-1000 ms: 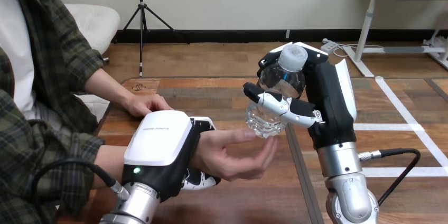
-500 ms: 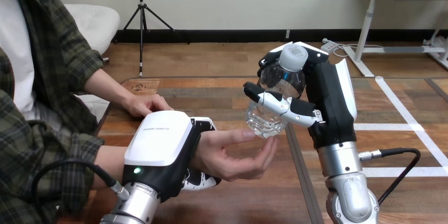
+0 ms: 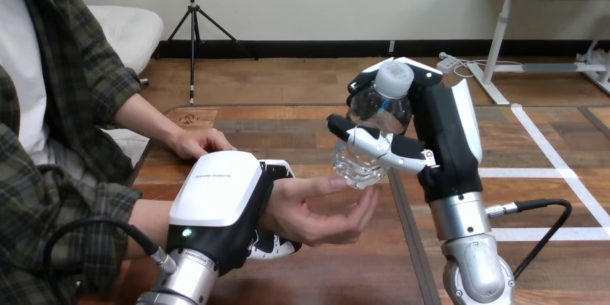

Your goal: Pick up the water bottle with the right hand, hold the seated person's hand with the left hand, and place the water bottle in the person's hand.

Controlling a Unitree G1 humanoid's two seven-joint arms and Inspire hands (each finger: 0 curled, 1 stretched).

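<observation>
Right hand (image 3: 442, 132) shifted slightly left, fingers curled round the water bottle (image 3: 378, 112), bottle base touching the person's hand (image 3: 313, 211), palm up over the table (image 3: 345, 272) near its left edge, left hand (image 3: 219, 201) fingers wrapped round the person's wrist (image 3: 279, 193)

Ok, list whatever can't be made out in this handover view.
Head view:
- Most of the person's wrist: under the white shell of the left hand.
- Whether the base of the water bottle touches the person's hand: they overlap, cannot tell.
- The bottle's middle: behind the fingers of the right hand.
</observation>
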